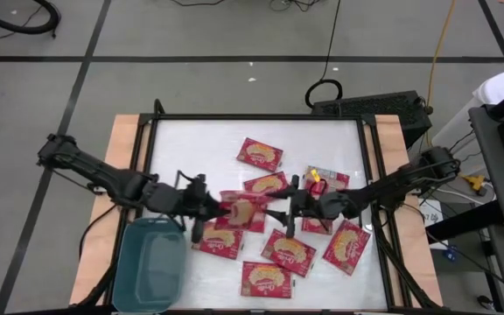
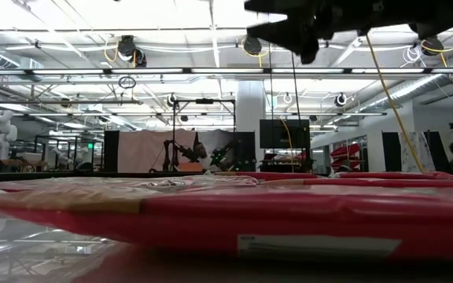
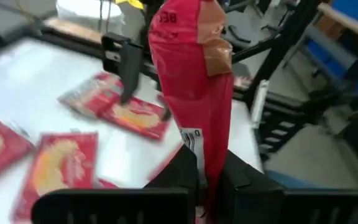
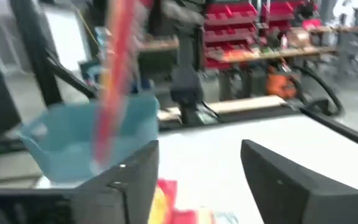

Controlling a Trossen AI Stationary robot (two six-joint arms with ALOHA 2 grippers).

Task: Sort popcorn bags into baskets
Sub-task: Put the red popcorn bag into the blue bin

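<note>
My left gripper [image 1: 206, 210] is over the table's left half, shut on a red popcorn bag [image 1: 243, 210] that sticks out toward the table's right. My right gripper [image 1: 278, 214] faces it, open just beyond the bag's free end, with nothing between its fingers [image 4: 135, 180]. The teal basket [image 1: 151, 262] stands at the near left corner, below and beside my left gripper. Several more red popcorn bags lie flat on the white tabletop, among them one at the far middle [image 1: 261, 155] and one at the near right [image 1: 346, 247]. My left gripper pinches one end of the popcorn bag [image 3: 205, 163] between its two fingers. The fingers come nearly level from the table's left. The bag reaches out ahead of them, its free end [image 3: 188, 25] toward my right gripper, lifted clear of the table.
A raised frame [image 1: 370, 175] edges the white tabletop. A small red and yellow item [image 1: 315, 175] hangs on my right arm, above the bags at the right. Bags [image 2: 289, 216] lie close in front of the low camera. Bare table shows along the far edge [image 1: 199, 140].
</note>
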